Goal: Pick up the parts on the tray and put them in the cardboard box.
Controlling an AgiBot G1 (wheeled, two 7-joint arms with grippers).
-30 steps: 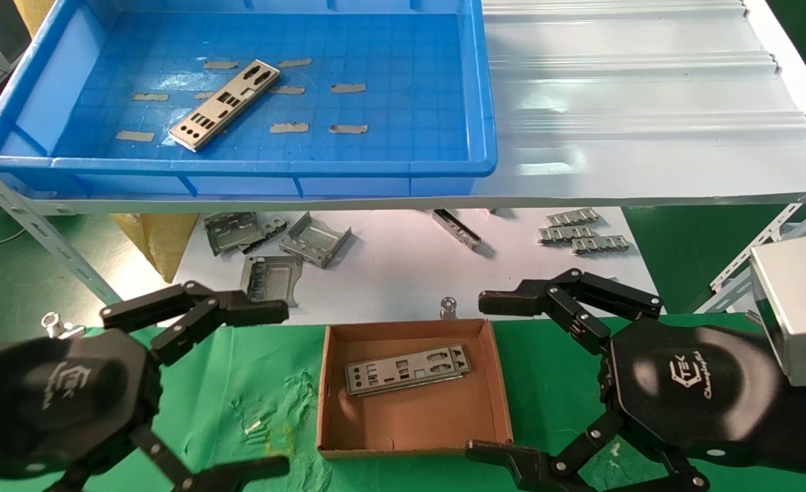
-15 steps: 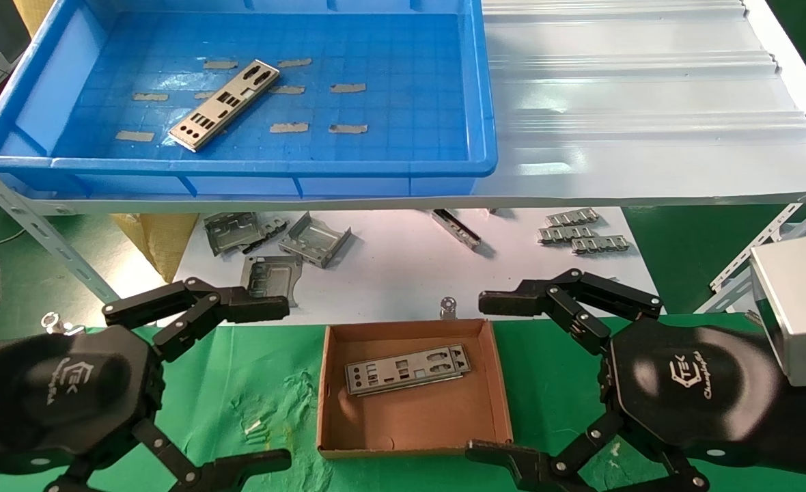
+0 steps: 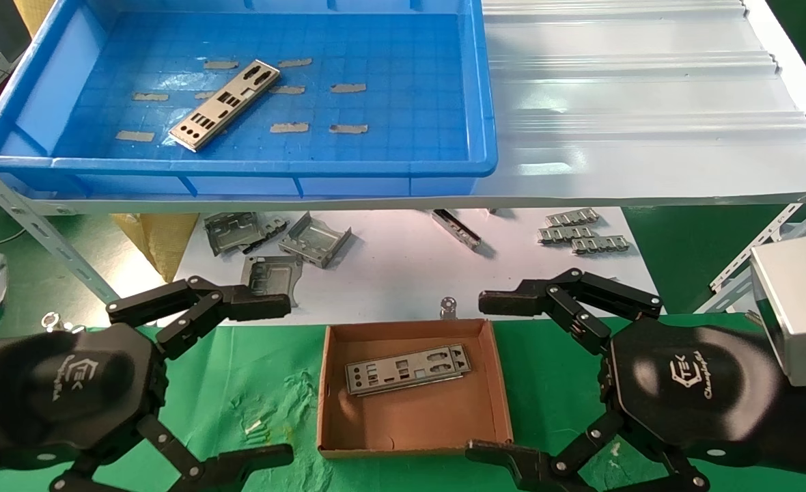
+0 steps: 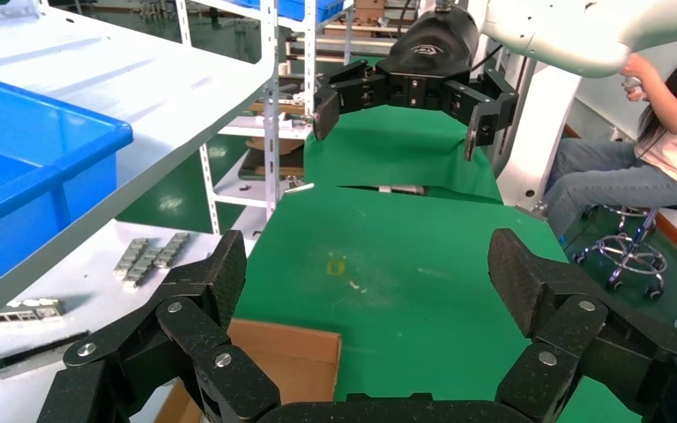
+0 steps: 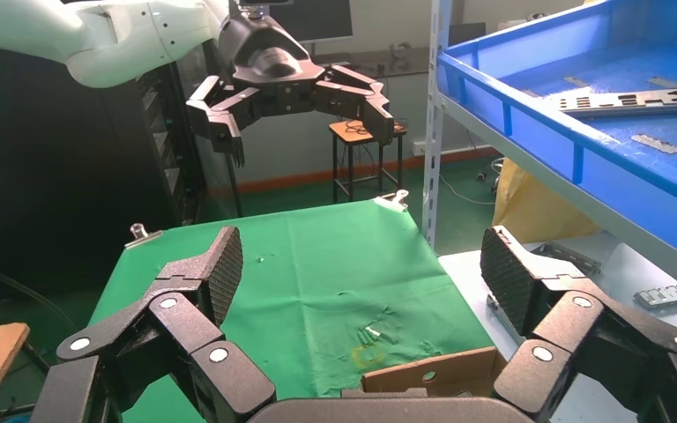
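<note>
The left gripper (image 3: pixel 198 383) has its jaws wide open and holds nothing. It hangs over the green cloth (image 3: pixel 266 389), just left of the cardboard box (image 3: pixel 492 383). The right gripper (image 3: pixel 512 376) is the same: jaws wide open, nothing between them, just right of the box. So the box sits between the two grippers, near the robot. In the left wrist view the left gripper's fingers (image 4: pixel 220 282) stand far apart, with a corner of the box (image 4: pixel 273 352) below them and the other gripper farther off.

One part is already done. A silver plate in the box (image 3: pixel 408 369) lies flat on the box floor, a little slanted (it may be more than one plate stacked, I cannot tell).

One part is left. A silver plate in the tray (image 3: pixel 225 104) lies flat and slanted on the floor of the blue tray (image 3: pixel 239 167), in the left half, among bits of grey tape (image 3: pixel 289 127). The tray sits on the white shelf (image 3: pixel 649 137), far from the robot and higher than the cloth. That plate is well apart from both grippers, far and up from them. It is more on the left gripper's side, so I think the left arm would have the shorter reach.

The grey brackets (image 3: pixel 314 239) and the toothed strips (image 3: pixel 584 236) lie under the shelf, and they are not part of the job.
</note>
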